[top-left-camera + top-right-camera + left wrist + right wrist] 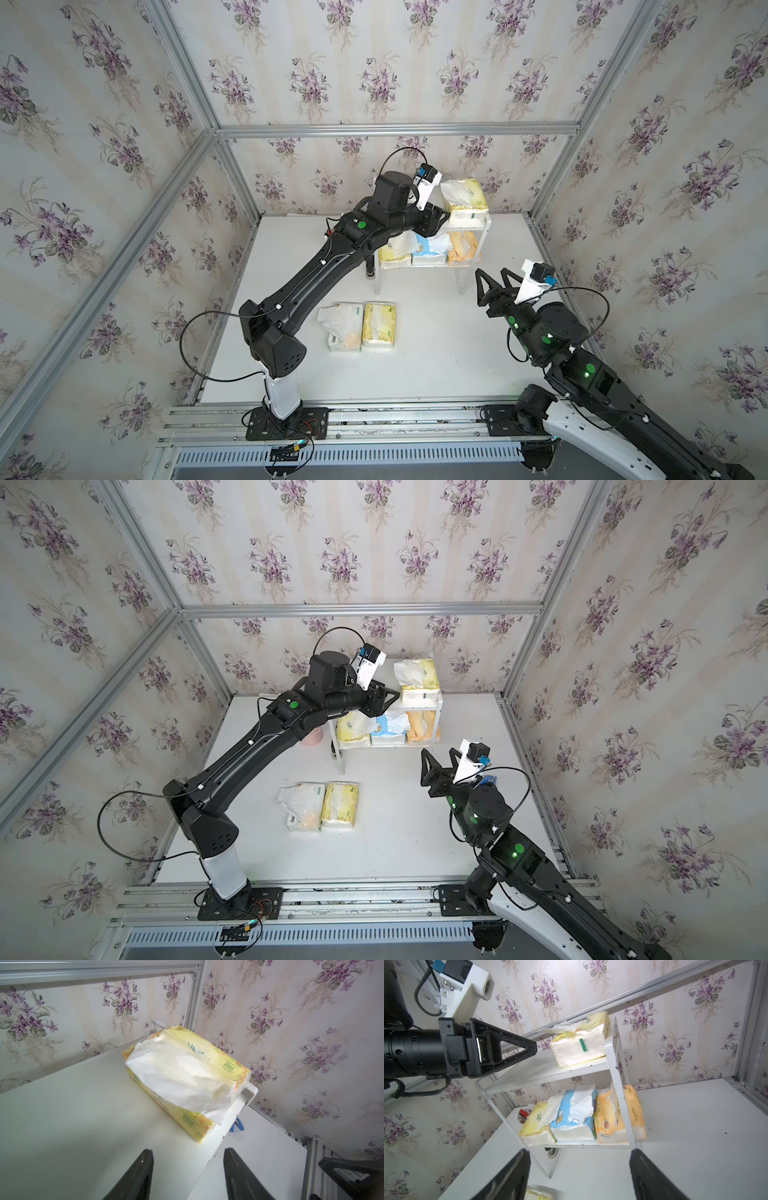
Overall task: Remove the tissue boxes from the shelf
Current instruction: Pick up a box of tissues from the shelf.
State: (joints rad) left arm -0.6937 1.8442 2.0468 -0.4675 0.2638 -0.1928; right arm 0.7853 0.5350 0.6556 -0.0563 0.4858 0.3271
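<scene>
The left gripper (188,1150) holds its two black fingers moderately apart with nothing between them, poised over the top board of the small white two-tier shelf (72,1115). Just ahead and untouched lies a soft yellow plastic tissue pack (187,1078). It sits at the far end of that board against the side rail, and a large flap of white tissue is flopped over its near face.

To take it well, the jaws should probably straddle the pack's short width and close on the wrapped body, not on the loose tissue, which would likely pull out. A gentle squeeze should do, since the pack looks likely to squash. It then wants lifting clear of the rail before being drawn back.

The right gripper (580,1152) is spread wide and empty, off the shelf's front and facing the lower tier. There a second yellow pack (535,1124), a blue pack (575,1118) and an orange pack (616,1118) lie side by side, touching.

On the plain white tabletop (436,365), well apart from the shelf, a white pack (343,326) and a third yellow pack (379,324) lie together. A pink cup (311,737) stands beside the shelf, partly hidden by the left arm. Purple-flowered wallpaper (498,83) lines the enclosure, framed by aluminium bars (395,129).
</scene>
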